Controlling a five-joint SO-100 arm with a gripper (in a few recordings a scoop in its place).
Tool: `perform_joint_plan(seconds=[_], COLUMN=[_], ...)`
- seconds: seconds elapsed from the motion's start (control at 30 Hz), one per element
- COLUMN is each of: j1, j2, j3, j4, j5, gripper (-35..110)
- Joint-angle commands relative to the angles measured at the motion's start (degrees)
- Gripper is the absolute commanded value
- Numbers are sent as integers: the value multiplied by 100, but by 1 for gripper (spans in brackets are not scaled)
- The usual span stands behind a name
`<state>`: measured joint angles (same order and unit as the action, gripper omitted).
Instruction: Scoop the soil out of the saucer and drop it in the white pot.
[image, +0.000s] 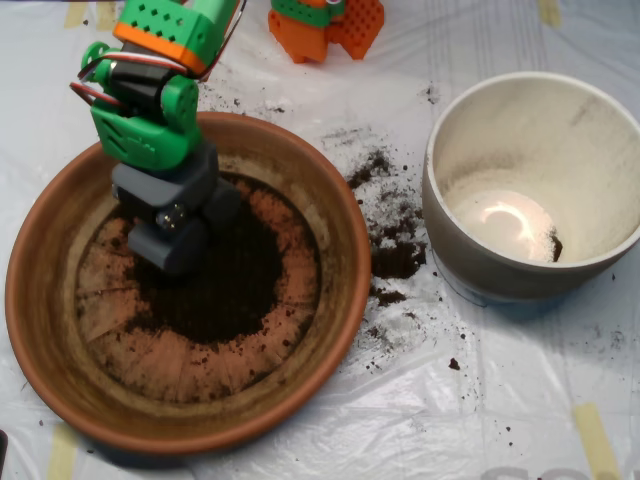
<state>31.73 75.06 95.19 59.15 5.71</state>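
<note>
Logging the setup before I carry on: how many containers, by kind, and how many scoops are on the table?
Terracotta saucer: 1
White pot: 1
Scoops: 0
Total: 2
Soil lies in the saucer, with spilled soil on the plastic sheet between saucer and pot.

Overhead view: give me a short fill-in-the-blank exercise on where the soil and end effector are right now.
1. The grey gripper is down inside the ____.
2. Most soil lies in the terracotta saucer, at its ____.
3. Spilled soil lies on the plastic sheet between the saucer and the ____.

Missing words: saucer; centre; white pot
</note>
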Motion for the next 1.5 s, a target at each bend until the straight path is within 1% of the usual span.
perform_joint_plan(seconds=[0.0,0.27,0.57,0.7,1.07,1.47], j1=[-35,-281,-492,-747,-1925,-3577], j2=[220,510,1582,2074,3393,3735], j3=[-343,-721,-932,-914,-976,-1784], j4=[176,659,1125,1310,1837,2355], j5=[97,79,-105,-237,-378,-668], gripper=[0,0,-1,-1,-1,-1])
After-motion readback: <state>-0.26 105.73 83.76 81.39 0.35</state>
